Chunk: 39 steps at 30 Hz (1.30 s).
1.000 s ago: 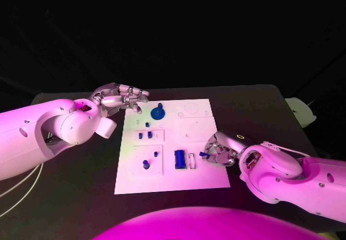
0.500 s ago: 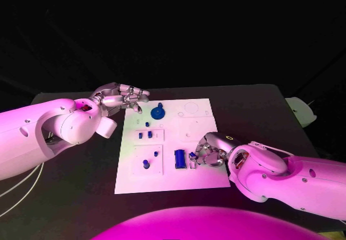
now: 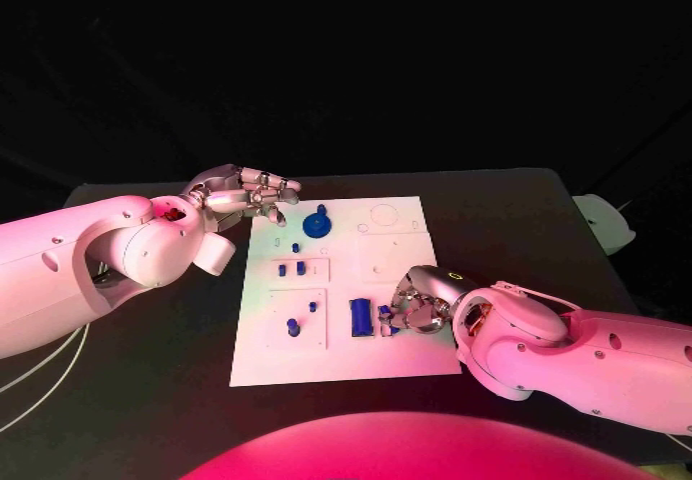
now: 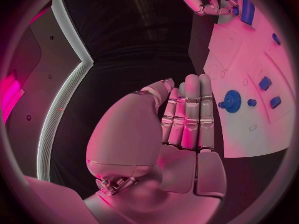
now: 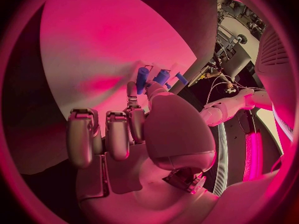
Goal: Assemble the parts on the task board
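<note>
Task board [image 3: 339,370] sits mid-table [image 3: 548,215], long side running away from the robot. On it: blue gear-like disc [image 3: 317,223] at the far left, a small blue dot [image 3: 294,248] just nearer, two short blue pegs [image 3: 290,268] side by side in the middle-left recess, two blue pegs [image 3: 293,326] in the near-left recess, and a larger dark blue block [image 3: 361,317] near the board's centre line.

Right hand [image 3: 414,308] is over the board's near-right area, right beside the blue block. Fingers are curled in, and a small blue part [image 3: 389,316] sits at the fingertips; it looks pinched between thumb and finger. Right wrist view shows the same hand [image 5: 134,134] with blue pieces [image 5: 152,78] just past the fingertips, against the board. The hand and forearm cover the board's near-right edge and whatever slot lies under them.

Left hand [image 3: 238,196] hangs off the board's far-left corner, near the gear disc but not touching it. Left wrist view: fingers [image 4: 190,114] straight and held together, thumb alongside, nothing held.

Versus 1 s ago: right hand has moved left across the board, from its right edge to just beside the blue block. Left hand is unchanged, and the other board parts are in the same spots.
</note>
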Each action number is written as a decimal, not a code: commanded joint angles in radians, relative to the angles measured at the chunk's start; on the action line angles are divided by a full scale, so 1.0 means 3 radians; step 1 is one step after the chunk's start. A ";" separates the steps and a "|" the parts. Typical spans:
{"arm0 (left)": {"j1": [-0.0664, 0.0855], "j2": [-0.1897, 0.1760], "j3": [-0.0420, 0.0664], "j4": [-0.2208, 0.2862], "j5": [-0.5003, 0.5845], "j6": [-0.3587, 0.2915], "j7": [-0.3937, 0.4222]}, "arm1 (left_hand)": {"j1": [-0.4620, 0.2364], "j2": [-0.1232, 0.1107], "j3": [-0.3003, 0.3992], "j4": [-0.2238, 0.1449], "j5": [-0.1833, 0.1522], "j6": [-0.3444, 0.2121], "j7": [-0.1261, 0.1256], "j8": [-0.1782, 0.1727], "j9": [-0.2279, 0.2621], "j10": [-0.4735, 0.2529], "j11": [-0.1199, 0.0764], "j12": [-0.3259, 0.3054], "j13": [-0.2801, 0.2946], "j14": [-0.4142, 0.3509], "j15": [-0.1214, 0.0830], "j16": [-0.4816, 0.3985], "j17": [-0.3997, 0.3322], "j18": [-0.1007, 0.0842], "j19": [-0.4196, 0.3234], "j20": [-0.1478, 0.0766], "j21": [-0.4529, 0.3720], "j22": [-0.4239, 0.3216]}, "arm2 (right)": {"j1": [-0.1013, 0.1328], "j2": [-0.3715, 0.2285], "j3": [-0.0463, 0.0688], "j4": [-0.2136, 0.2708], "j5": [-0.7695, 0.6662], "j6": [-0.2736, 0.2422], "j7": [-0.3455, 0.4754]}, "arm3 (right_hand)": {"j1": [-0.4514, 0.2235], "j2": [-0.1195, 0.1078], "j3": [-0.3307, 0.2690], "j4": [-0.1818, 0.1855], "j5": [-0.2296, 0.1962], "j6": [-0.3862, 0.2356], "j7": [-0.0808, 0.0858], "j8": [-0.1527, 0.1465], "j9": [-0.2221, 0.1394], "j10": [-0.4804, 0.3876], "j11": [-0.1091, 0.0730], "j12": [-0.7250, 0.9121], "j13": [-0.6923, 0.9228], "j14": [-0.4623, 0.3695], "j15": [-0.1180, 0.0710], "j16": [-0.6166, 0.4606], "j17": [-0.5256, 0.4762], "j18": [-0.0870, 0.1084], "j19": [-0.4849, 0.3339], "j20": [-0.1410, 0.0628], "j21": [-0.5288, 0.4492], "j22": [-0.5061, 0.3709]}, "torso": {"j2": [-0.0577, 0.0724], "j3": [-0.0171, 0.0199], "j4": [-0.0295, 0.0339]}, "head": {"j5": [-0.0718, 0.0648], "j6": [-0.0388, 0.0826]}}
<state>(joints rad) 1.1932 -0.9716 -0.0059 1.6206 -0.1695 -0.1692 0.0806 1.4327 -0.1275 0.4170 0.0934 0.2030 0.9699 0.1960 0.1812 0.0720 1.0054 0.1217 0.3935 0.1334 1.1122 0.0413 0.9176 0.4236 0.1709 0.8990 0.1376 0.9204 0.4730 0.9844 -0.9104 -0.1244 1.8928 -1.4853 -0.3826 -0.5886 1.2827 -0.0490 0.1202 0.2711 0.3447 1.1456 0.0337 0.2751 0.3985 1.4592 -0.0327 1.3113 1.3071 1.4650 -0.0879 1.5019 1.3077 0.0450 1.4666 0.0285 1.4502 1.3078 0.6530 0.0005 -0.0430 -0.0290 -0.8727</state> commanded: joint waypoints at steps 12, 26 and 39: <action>0.0002 0.0003 0.0002 0.0006 -0.0049 0.0074 -0.0022 | 0.0016 0.0015 0.0030 -0.0005 -0.0001 -0.0027 0.0009 0.0020 0.0004 -0.0025 0.0005 0.0017 0.0004 -0.0017 0.0013 -0.0008 0.0003 0.0047 0.0033 0.0001 -0.0017 -0.0004 | -0.0014 0.0050 -0.0003 -0.0045 -0.0009 0.0142 -0.0019 | -0.0137 -0.0023 -0.0041 0.0056 -0.0002 0.0031 0.0008 0.0035 0.0012 0.0039 -0.0007 0.0005 0.0229 0.0271 -0.0016 0.0016 0.0469 -0.0064 0.0192 -0.0025 -0.0010 0.0764 | -0.0001 0.0000 -0.0001 | 0.0008 0.0000; 0.0002 0.0001 0.0002 0.0005 -0.0059 0.0086 -0.0041 | 0.0021 0.0018 0.0033 -0.0007 0.0000 -0.0029 0.0009 0.0020 0.0003 -0.0028 0.0005 0.0018 0.0003 -0.0018 0.0013 -0.0008 0.0003 0.0047 0.0034 0.0000 -0.0017 -0.0005 | -0.0017 0.0049 -0.0003 -0.0031 -0.0034 0.0128 -0.0017 | -0.0513 0.0022 -0.0310 0.0064 0.0215 0.0025 0.0007 0.0068 0.0054 0.0047 -0.0007 0.0011 0.0245 0.0272 -0.0016 0.0020 0.0477 -0.0065 0.0192 -0.0025 -0.0007 0.0765 | -0.0003 0.0000 -0.0001 | 0.0006 0.0000; 0.0002 -0.0004 0.0002 0.0004 -0.0059 0.0083 -0.0048 | 0.0022 0.0022 0.0035 -0.0007 0.0000 -0.0029 0.0010 0.0021 0.0003 -0.0029 0.0006 0.0019 0.0003 -0.0019 0.0013 -0.0009 0.0003 0.0047 0.0035 0.0000 -0.0018 -0.0005 | -0.0022 -0.0001 -0.0002 0.0019 -0.0120 0.0053 -0.0013 | -0.0565 0.0054 -0.0368 0.0063 0.0211 0.0021 0.0004 0.0074 0.0063 0.0047 -0.0009 0.0010 0.0247 0.0271 -0.0017 0.0019 0.0474 -0.0065 0.0191 -0.0026 -0.0007 0.0764 | -0.0004 0.0000 -0.0002 | 0.0009 0.0000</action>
<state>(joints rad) 1.1933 -0.9732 -0.0058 1.6200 -0.1836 -0.1614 0.0643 1.4327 -0.1275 0.4196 0.0908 0.2030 0.9661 0.1995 0.1811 0.0720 1.0018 0.1254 0.3935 0.1334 1.1121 0.0413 0.9177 0.4236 0.1710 0.9027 0.1339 0.9204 0.4723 0.9791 -0.9082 -0.1251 1.8937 -1.4970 -0.3590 -0.5962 1.1213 -0.0292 0.0162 0.2910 0.4090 1.1558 0.0337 0.2937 0.4164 1.4612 -0.0340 1.3110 1.3082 1.4649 -0.0877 1.5012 1.3074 0.0450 1.4665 0.0285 1.4502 1.3074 0.6520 0.0005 -0.0435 -0.0267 -0.8728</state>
